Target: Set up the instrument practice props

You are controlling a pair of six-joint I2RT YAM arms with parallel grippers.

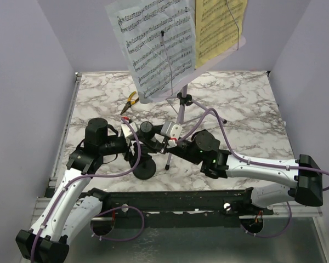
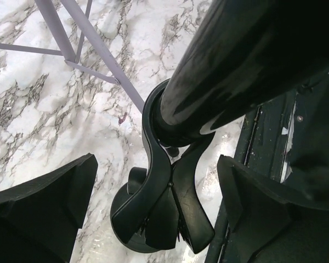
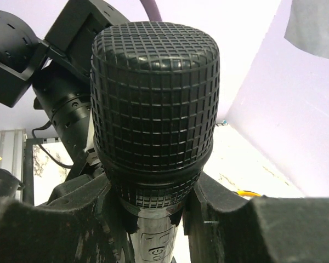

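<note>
Microphone (image 3: 153,93), black with a grid-ribbed head and a glossy barrel, sits at centre frame in the curved clip of the round-based mic stand (image 2: 164,192) on the marble-patterned table (image 2: 33,109). Right gripper (image 3: 153,208) pinches its neck from both sides. Left gripper (image 2: 158,164) has its fingers spread wide, flanking the clip without touching it. Thin lilac tripod legs (image 2: 93,44) cross the upper left.

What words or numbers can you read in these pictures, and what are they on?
No text can be read for certain.
On the white sheet-music page: only music notes, no readable words.
On the yellow sheet-music page: print too small to read.
On the microphone: a raised mark low on its body, too dark to read.
</note>
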